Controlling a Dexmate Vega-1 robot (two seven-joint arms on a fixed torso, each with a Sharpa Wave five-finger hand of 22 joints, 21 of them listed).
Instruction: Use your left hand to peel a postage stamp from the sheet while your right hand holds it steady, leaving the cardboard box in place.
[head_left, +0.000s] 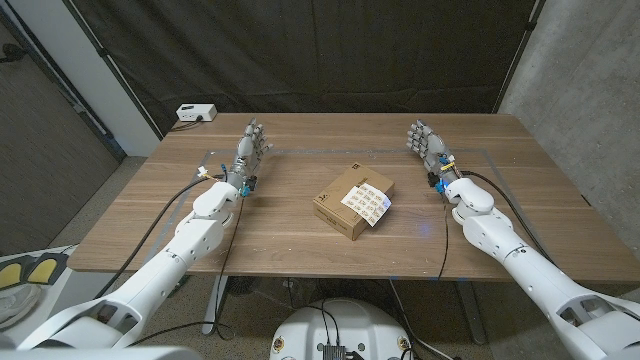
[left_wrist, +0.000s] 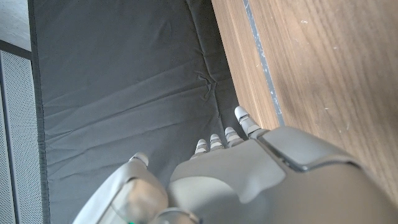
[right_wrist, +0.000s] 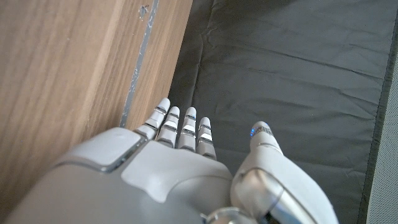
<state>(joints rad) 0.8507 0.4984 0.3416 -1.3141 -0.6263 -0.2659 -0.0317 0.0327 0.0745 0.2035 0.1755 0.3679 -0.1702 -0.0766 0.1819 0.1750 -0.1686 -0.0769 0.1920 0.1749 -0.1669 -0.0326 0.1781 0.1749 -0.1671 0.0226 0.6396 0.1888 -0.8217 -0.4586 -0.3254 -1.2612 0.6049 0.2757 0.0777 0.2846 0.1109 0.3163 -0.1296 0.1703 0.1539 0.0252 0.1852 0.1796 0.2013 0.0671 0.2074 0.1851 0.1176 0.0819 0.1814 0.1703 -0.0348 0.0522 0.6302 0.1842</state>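
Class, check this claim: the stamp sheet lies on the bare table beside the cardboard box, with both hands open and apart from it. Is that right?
Not quite. In the head view the stamp sheet lies on top of the cardboard box, not beside it. The left hand and right hand are indeed open and apart from it.

Brightness: the head view was evenly lit and fairly bright; the dark curtain (head_left: 330, 50) behind stayed dim.
Light source: seemingly from overhead, soft, with no hard beam visible.
Shadows: short and faint beside the cardboard box (head_left: 352, 203) and under the arms on the surface (head_left: 300, 235).
Glare: a mild sheen on the white arm shells and a small bluish spot on the surface near the right arm.
Focus: the head view was sharp; in both wrist views the near robot hand (left_wrist: 249, 174) looked soft, the wood grain crisper.
Distortion: slight bowing at the head view's edges.
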